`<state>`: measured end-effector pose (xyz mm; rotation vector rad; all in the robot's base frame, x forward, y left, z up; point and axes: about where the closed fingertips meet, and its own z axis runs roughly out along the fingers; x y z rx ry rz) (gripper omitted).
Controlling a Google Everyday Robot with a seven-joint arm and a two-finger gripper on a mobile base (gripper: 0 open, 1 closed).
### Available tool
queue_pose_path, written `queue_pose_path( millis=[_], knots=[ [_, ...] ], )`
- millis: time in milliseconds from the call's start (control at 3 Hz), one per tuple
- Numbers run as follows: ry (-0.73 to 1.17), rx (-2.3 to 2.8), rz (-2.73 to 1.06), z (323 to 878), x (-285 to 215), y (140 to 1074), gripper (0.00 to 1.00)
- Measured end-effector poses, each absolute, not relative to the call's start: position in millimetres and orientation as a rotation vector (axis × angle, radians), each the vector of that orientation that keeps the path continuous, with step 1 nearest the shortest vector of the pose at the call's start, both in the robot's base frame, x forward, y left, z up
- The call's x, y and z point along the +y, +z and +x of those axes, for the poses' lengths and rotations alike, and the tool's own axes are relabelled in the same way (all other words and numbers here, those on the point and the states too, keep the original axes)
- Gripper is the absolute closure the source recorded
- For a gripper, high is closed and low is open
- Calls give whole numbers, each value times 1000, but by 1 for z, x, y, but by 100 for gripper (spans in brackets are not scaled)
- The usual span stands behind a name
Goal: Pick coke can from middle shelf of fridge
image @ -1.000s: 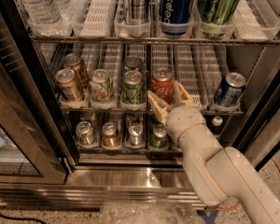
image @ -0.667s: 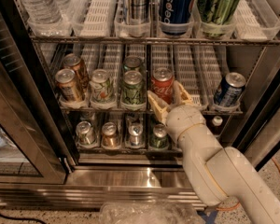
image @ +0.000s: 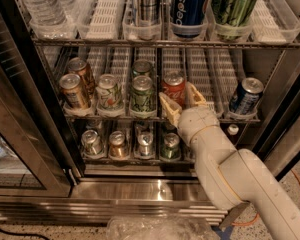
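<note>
Standing open at the middle shelf [image: 212, 74] of the fridge [image: 140, 189], the pincer [image: 182, 103] flanked the coke can [image: 174, 86] without gripping it, so the approach looked done, with closing and lifting out not yet done.

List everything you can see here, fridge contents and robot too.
fridge: one, steel base, fills the view
middle shelf: one, white trays, centre
coke can: one, red, middle shelf, centre
green cans: two, left of coke can
white can: one, white and green, left of those
brown cans: two, middle shelf, far left
blue can: one, middle shelf, right
tall cans: three, silver, blue, green, top shelf
water bottles: apparently two, clear, top left
lower drinks: at least five, bottom shelf
arm: one, cream, lower right
gripper: one, cream, open, at the coke can
</note>
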<state>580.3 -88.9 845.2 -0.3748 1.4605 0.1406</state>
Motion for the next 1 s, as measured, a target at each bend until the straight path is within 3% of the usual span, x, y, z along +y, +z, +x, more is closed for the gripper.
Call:
queue_pose_path(
  millis=[333,1000],
  knots=[
    [121,1486,-375,589,-92,835,28],
    [109,1496,-354,599,-94,825,30]
  ],
)
